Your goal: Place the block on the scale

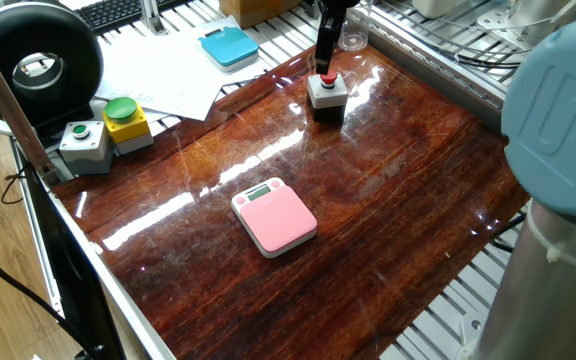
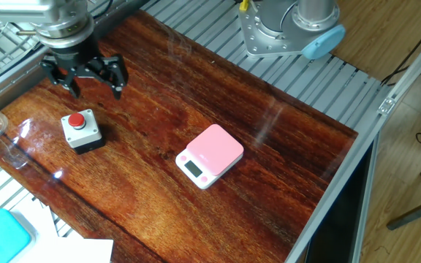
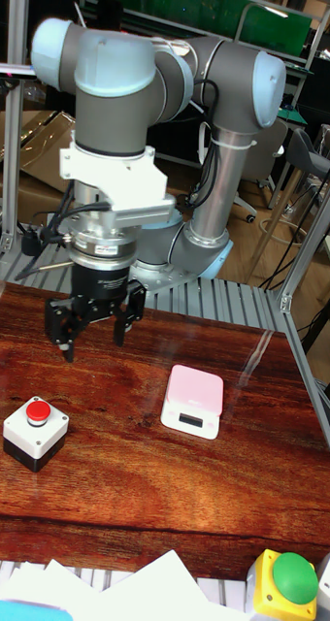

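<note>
Progress: nothing done yet; the block (image 2: 79,129) sits on the table (image 2: 152,197), grab, carry and drop all remain
Hand: gripper (image 2: 86,73) spread wide, empty, above and beside the block
Scale (image 2: 210,155): bare, mid-table, well apart
Room: open wood between them; block lies near the table's edge

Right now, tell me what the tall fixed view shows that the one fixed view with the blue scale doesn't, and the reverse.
Only the tall view shows the whole arm and the open gripper with its fingers spread, hanging above the table, apart from the block.

Only the other view shows the blue scale, the grey box with green button and the keyboard.

Both show the block, the pink scale lying bare, and the yellow box.
</note>
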Controlling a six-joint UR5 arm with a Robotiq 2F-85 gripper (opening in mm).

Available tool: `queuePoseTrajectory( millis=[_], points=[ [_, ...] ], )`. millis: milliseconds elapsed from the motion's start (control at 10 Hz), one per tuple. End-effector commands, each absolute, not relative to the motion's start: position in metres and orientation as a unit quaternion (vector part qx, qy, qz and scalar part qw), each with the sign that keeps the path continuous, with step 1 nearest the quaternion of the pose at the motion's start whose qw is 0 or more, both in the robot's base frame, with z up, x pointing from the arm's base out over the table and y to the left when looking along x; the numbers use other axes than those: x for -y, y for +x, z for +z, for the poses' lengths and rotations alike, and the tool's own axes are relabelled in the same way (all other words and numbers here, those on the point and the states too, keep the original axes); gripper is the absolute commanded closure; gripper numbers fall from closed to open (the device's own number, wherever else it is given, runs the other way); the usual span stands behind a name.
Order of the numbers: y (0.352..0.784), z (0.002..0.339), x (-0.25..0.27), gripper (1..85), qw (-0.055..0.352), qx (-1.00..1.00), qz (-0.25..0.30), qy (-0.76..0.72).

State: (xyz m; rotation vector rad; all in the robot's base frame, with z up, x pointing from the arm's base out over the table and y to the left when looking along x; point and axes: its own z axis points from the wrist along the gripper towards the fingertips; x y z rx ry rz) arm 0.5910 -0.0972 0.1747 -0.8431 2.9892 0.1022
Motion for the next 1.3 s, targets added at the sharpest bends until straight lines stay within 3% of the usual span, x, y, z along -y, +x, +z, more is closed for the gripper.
queuePoseTrajectory(
  millis=[0, 600, 1200],
  points=[
    [0.596, 0.174, 0.110, 15.0, 0.018, -0.973, 0.019, -0.230],
    [0.627, 0.155, 0.115, 11.3, 0.040, -0.932, 0.064, -0.353],
    [0.648, 0.132, 0.131, 13.0, 0.055, -0.927, 0.053, -0.367]
  ],
)
